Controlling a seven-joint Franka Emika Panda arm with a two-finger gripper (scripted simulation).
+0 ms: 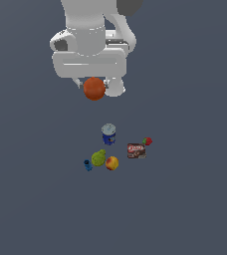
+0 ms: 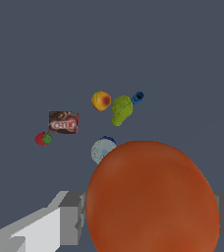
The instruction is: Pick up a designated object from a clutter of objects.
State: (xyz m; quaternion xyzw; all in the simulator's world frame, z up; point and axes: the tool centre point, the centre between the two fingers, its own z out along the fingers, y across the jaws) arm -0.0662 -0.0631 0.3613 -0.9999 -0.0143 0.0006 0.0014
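Note:
The deep orange round fruit (image 1: 94, 88) hangs high above the clutter, held between the fingers of my gripper (image 1: 94, 87). In the wrist view the orange (image 2: 152, 197) fills the near part of the picture, with grey fingers (image 2: 70, 219) pressed against its sides. Far below lie the other items: a blue-white can (image 1: 108, 134), a green pear (image 1: 98, 158), a yellow-red fruit (image 1: 112, 163), a tiny blue item (image 1: 88, 165), a dark red-brown box (image 1: 136, 151) and a red strawberry (image 1: 147, 141). The orange hides part of the can (image 2: 101, 149) in the wrist view.
The clutter sits on a plain dark grey floor (image 1: 185, 199). The white arm body (image 1: 88, 45) looms above the orange in the exterior view.

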